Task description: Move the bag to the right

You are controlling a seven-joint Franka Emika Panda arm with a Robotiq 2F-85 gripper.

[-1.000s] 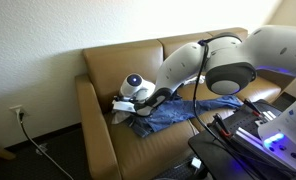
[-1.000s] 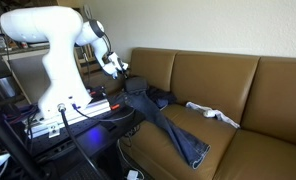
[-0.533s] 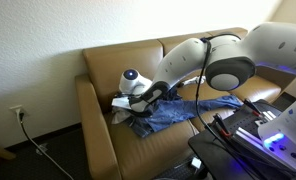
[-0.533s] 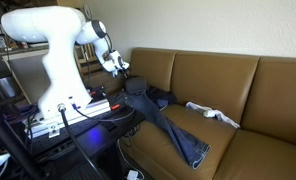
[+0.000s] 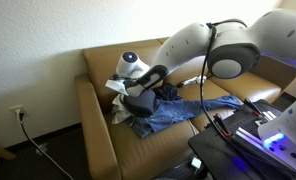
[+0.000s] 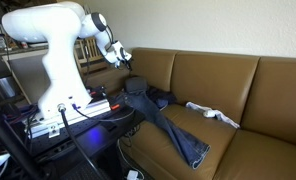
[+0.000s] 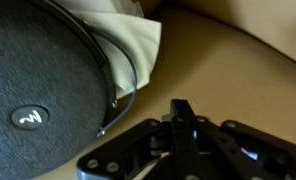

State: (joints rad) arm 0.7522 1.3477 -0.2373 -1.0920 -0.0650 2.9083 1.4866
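Lifted since a second ago, the arm now hangs higher over the left end of the sofa. Jeans trail across the seat from that end toward the near edge. The bag rests on the seat at the jeans' far left end, below the gripper and not touching it. A white cloth lies just behind the bag. The gripper's jaws are fully closed, with nothing visible between them.
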